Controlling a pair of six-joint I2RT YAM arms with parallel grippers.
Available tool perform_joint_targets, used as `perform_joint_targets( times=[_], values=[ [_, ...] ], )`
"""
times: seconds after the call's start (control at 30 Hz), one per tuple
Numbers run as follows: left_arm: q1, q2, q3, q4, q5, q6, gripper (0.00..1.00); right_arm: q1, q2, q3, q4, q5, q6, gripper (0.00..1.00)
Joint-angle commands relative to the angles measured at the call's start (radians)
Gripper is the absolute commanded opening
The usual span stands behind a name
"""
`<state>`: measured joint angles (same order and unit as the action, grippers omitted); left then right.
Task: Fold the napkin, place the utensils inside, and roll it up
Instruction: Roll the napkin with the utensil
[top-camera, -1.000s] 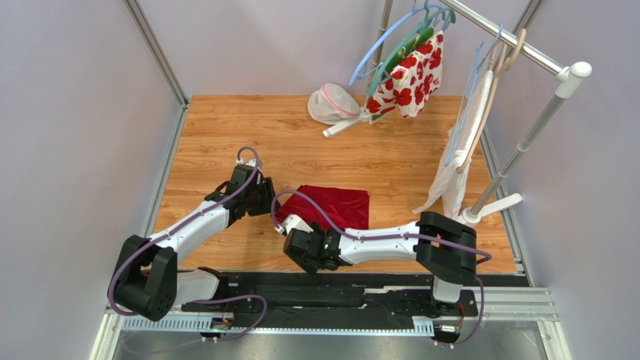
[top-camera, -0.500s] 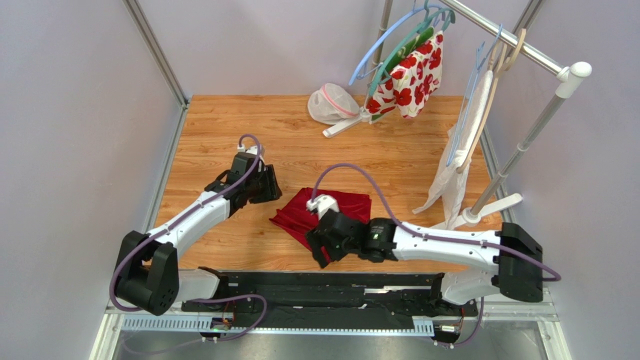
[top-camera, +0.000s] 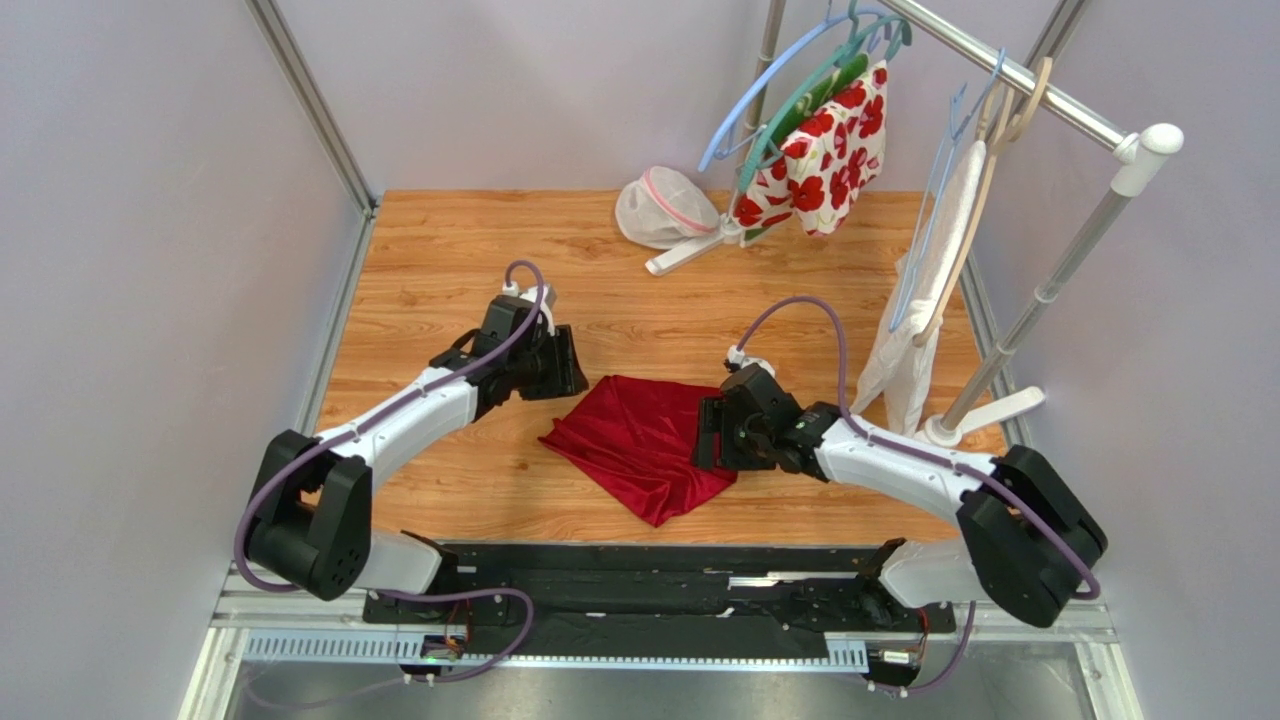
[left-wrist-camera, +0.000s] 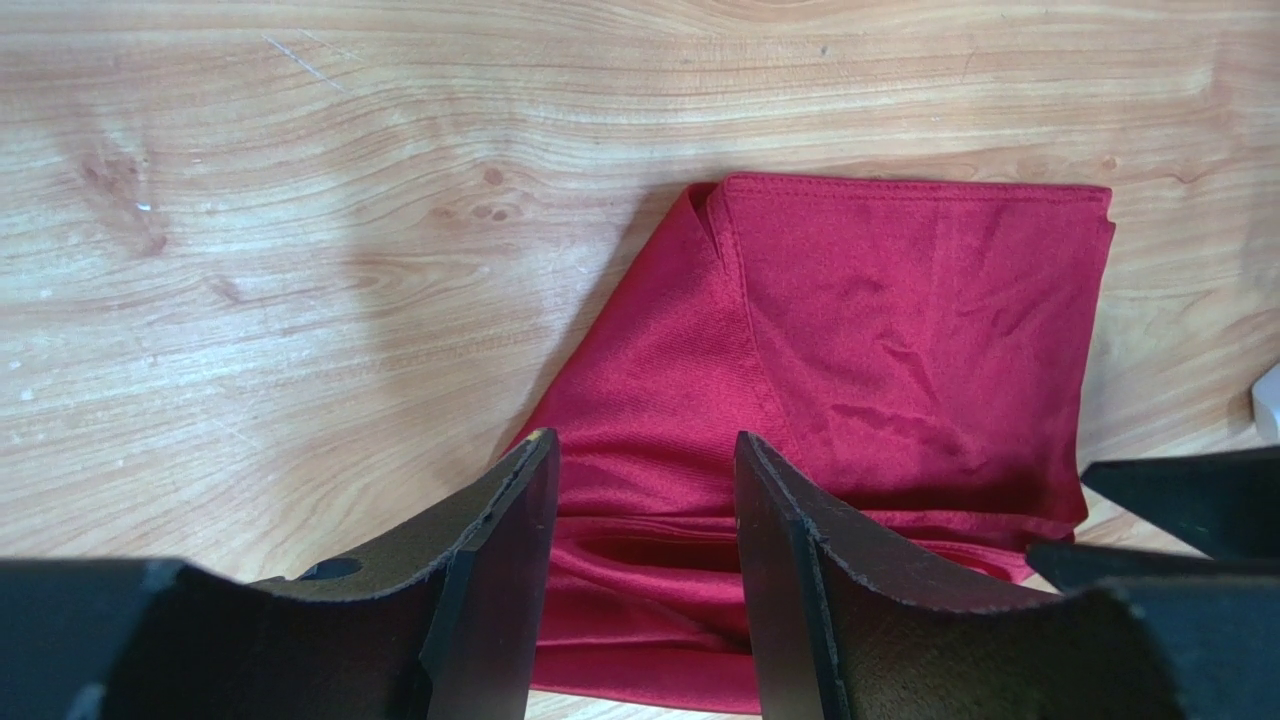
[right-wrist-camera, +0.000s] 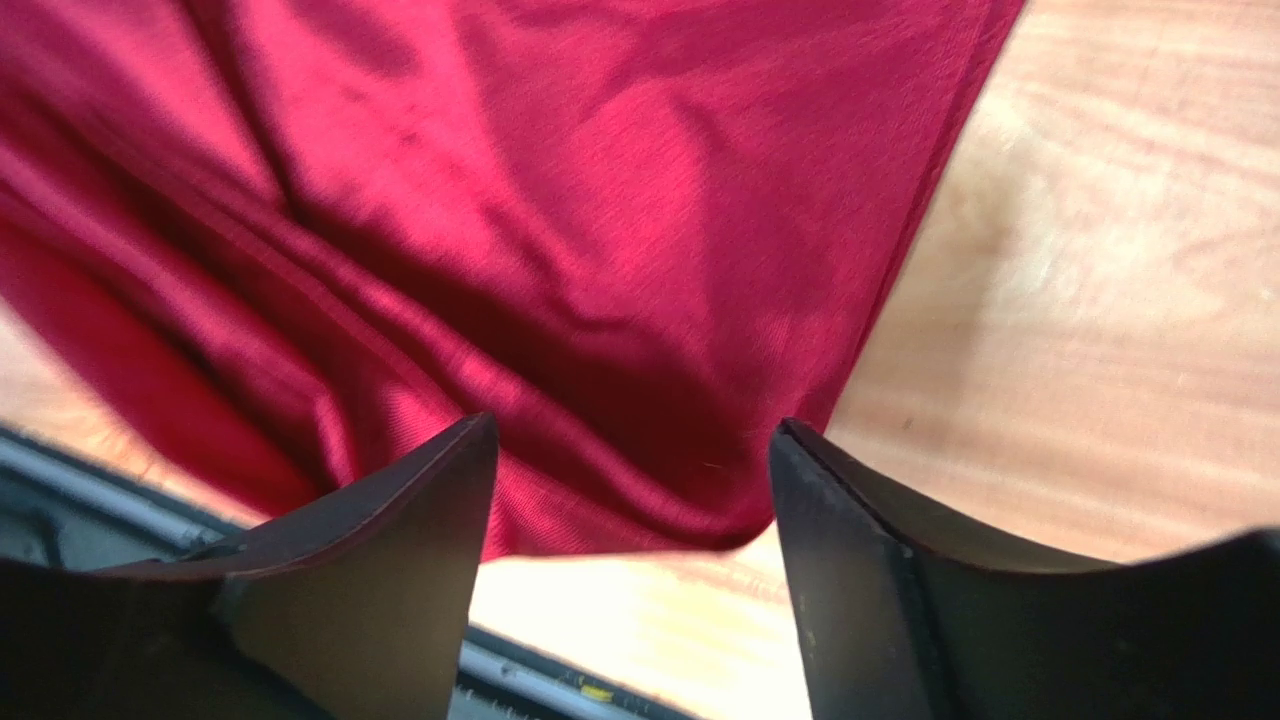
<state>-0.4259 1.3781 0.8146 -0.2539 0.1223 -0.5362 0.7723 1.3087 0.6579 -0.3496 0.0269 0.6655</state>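
The dark red napkin (top-camera: 639, 443) lies rumpled on the wooden table, partly folded, with one corner pointing at the near edge. My left gripper (top-camera: 568, 368) hovers open at its far left corner. In the left wrist view the napkin (left-wrist-camera: 887, 330) spreads beyond the left gripper (left-wrist-camera: 646, 503), and its folds show between the parted fingers. My right gripper (top-camera: 706, 434) is open over the napkin's right edge. In the right wrist view the cloth (right-wrist-camera: 526, 225) fills the frame above the right gripper (right-wrist-camera: 631, 488), with nothing clamped. No utensils are in view.
A clothes rack stands at the back right with hangers, a white cloth with red flowers (top-camera: 819, 143) and a white towel (top-camera: 914, 338). A white mesh bag (top-camera: 661, 207) lies at the back. The black rail (top-camera: 676, 578) runs along the near edge.
My right arm swung from the napkin's near left side across to its right edge. The napkin was pulled out toward the near edge. My left gripper moved right, closer to the cloth.
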Motion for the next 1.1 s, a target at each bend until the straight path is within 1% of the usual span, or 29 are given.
perform_joint_targets(
  times=[0.0, 0.03, 0.1, 0.13, 0.2, 0.23, 0.27, 0.4, 0.47, 0.57, 0.63, 0.7, 0.73, 0.77, 0.87, 0.9, 0.97, 1.03, 1.07],
  values=[
    [0.001, -0.031, 0.028, -0.007, -0.003, -0.004, 0.56, -0.044, 0.093, 0.034, 0.09, -0.028, -0.015, 0.69],
    [0.001, -0.043, 0.026, -0.013, -0.006, -0.005, 0.56, -0.051, 0.112, 0.043, 0.09, 0.002, -0.026, 0.67],
    [0.001, -0.056, 0.02, -0.033, -0.004, -0.007, 0.56, -0.071, 0.176, 0.074, 0.093, 0.002, -0.053, 0.64],
    [0.001, -0.071, 0.015, -0.038, -0.004, -0.011, 0.56, -0.076, 0.196, 0.084, 0.093, 0.005, -0.064, 0.6],
    [0.001, -0.092, -0.003, -0.045, -0.004, -0.018, 0.56, -0.088, 0.262, 0.118, 0.1, 0.011, -0.095, 0.59],
    [0.001, -0.112, -0.009, -0.05, -0.006, -0.021, 0.56, -0.093, 0.285, 0.13, 0.101, 0.018, -0.105, 0.54],
    [0.001, -0.125, -0.023, -0.062, -0.009, -0.022, 0.56, -0.094, 0.305, 0.146, 0.109, 0.024, -0.122, 0.53],
    [0.003, -0.174, -0.045, -0.102, -0.027, -0.03, 0.56, -0.125, 0.424, 0.235, 0.118, 0.042, -0.167, 0.53],
    [0.003, -0.197, -0.055, -0.125, -0.024, -0.028, 0.56, -0.133, 0.486, 0.302, 0.118, 0.047, -0.185, 0.54],
    [0.01, -0.221, -0.071, -0.157, -0.041, -0.018, 0.56, -0.142, 0.523, 0.396, 0.112, 0.039, -0.234, 0.59],
    [0.033, -0.24, -0.086, -0.159, -0.024, -0.019, 0.56, -0.142, 0.521, 0.457, 0.103, 0.021, -0.282, 0.62],
    [0.091, -0.254, -0.12, -0.14, 0.029, -0.037, 0.56, -0.14, 0.486, 0.485, 0.101, 0.001, -0.311, 0.64],
    [0.108, -0.272, -0.129, -0.137, 0.034, -0.041, 0.56, -0.137, 0.468, 0.497, 0.101, -0.049, -0.338, 0.64],
    [0.127, -0.283, -0.143, -0.137, 0.033, -0.041, 0.56, -0.133, 0.428, 0.517, 0.089, -0.056, -0.346, 0.65],
    [0.141, -0.309, -0.16, -0.139, 0.014, -0.038, 0.56, -0.088, 0.362, 0.523, 0.048, -0.058, -0.386, 0.65],
    [0.142, -0.31, -0.161, -0.137, 0.017, -0.038, 0.56, -0.056, 0.322, 0.514, 0.04, -0.056, -0.392, 0.66],
    [0.151, -0.304, -0.167, -0.136, 0.025, -0.039, 0.56, -0.022, 0.284, 0.49, 0.025, -0.073, -0.383, 0.66],
    [0.157, -0.301, -0.172, -0.137, 0.036, -0.042, 0.56, 0.037, 0.242, 0.444, 0.026, -0.102, -0.348, 0.66],
    [0.162, -0.306, -0.173, -0.139, 0.036, -0.042, 0.56, 0.083, 0.236, 0.431, 0.032, -0.12, -0.296, 0.65]
  ],
)
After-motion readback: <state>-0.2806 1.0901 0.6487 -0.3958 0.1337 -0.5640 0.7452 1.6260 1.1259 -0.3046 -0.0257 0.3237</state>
